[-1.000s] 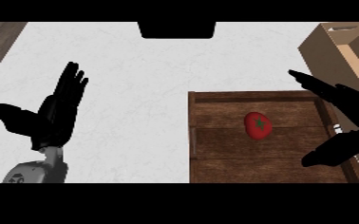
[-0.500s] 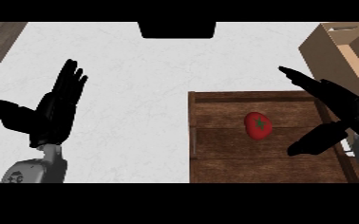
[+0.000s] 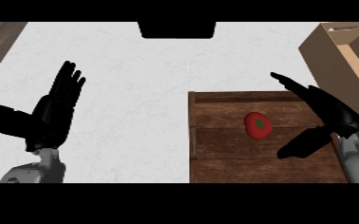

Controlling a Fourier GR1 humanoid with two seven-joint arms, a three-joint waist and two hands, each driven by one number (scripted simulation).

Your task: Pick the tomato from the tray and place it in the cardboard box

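Left hand [image 3: 54, 110]: open, fingers straight, resting at the view's 9 o'clock, well apart from the tray.
Desk [image 3: 133, 71]: white; carries the tray at 5 o'clock.
Tray [image 3: 217, 149]: wooden planks.
Tomato [image 3: 258, 125]: on the tray's middle, green star up, long axis roughly 12 to 6 o'clock.
Right hand [image 3: 335, 116]: open, fingers and thumb spread, not touching anything; the tomato lies at its 9 o'clock (clearly the nearer hand).
Cardboard box [image 3: 335, 52]: at 1 o'clock from the tomato, past the tray's far corner; nothing seems to block the way.
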